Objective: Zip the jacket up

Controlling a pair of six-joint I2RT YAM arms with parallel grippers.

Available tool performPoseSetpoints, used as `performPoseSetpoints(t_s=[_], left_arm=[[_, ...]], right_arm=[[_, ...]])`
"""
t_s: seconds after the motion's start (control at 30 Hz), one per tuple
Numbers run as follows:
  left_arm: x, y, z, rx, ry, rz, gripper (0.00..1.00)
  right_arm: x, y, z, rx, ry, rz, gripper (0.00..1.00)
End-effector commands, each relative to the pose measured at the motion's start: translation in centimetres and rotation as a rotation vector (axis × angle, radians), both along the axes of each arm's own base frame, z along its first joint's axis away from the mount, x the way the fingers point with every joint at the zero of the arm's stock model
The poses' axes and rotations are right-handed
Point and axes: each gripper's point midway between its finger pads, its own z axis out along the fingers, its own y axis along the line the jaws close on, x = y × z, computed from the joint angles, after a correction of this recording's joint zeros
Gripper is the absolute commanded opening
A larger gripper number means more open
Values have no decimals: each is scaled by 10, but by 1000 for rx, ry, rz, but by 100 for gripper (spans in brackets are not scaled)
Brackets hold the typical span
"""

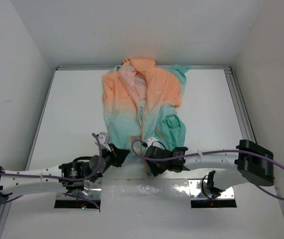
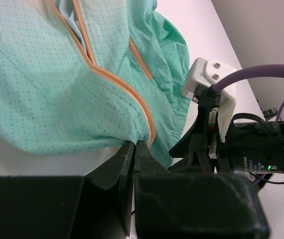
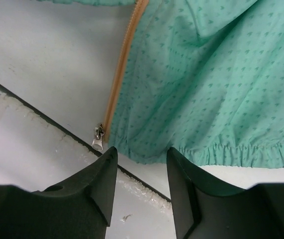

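Left gripper (image 2: 135, 145): closed, pinching jacket (image 2: 57, 89) hem
Right gripper (image 3: 142, 157): hovering parted, empty
Chest logo (image 1: 157, 93): white, unreadable

Both arms reach inward, wrists nearly meeting. The left gripper (image 2: 134, 148) is pinched closed; the right gripper (image 3: 142, 160) stands parted.

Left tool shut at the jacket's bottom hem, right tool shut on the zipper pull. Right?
Not quite. The right tool is open, not shut on the zipper pull. In the right wrist view its jaws stand apart and the pull lies free just beyond them, ungripped. The left tool is shut at the bottom hem of the jacket, as you said.
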Motion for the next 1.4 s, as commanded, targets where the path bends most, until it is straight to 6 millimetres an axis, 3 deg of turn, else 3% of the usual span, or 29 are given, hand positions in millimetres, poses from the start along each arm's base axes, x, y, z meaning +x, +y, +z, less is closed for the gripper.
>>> performPoseSetpoints(t_s=[0.0, 0.13, 0.17, 0.2, 0.27, 0.4, 0.43, 0.77, 0.9, 1.17, 1.3, 1.37], left_arm=[[5, 1, 11, -27, -16, 26, 0], [5, 0, 11, -35, -18, 26, 0], [5, 0, 12, -32, -20, 25, 0], [5, 1, 13, -28, -19, 27, 0], [5, 1, 10, -35, -13, 30, 0], [3, 0, 10, -46, -10, 18, 0], [3, 0, 8, -40, -8, 19, 0], [4, 0, 6, -41, -7, 26, 0], [5, 6, 8, -31, -5, 44, 0], [4, 8, 2, -38, 4, 46, 0], [3, 7, 3, -42, 6, 39, 0], [2, 5, 4, -53, 5, 30, 0]], right_arm=[[5, 17, 22, 54, -32, 30, 44], [5, 17, 22, 34, -33, 50, 29], [4, 19, 21, 39, -29, 58, 22], [3, 22, 22, 48, -18, 69, 21], [1, 24, 18, 41, -4, 80, 25], [-3, 23, 3, 18, 23, 79, 49], [-3, 24, 2, 16, 24, 82, 51], [-1, 24, -11, -39, 35, 80, 51], [-5, 13, -26, -78, 56, 59, 43], [-9, 5, -35, -80, 75, 18, 3], [-6, 7, -26, -25, 52, -4, 0], [-2, 16, -11, 81, 9, -9, 0]])
